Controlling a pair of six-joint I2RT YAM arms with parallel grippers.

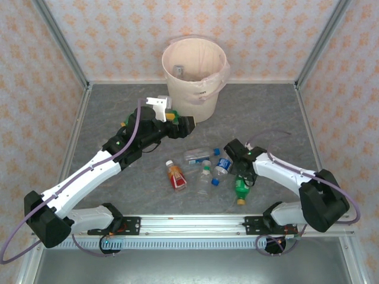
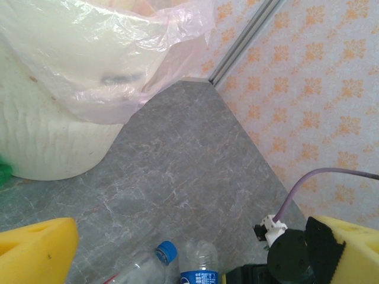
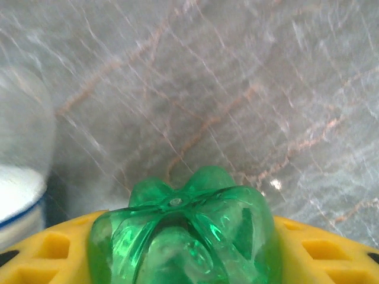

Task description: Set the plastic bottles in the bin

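The green bottle (image 3: 183,231) lies on the right of the table (image 1: 118,112), cap toward the near edge. That leaves its base end free, and the right gripper (image 1: 240,176) has clamped that end between its yellow pads (image 3: 65,263), a hold that looks fit for lifting. The bottle is see-through green with a lobed base and a yellow cap. Just left lie clear bottles (image 1: 201,157) with blue caps and a red one (image 1: 176,176). The bin (image 1: 186,94) stands far centre. The left gripper (image 1: 169,113) hangs beside it, jaws wide and empty.
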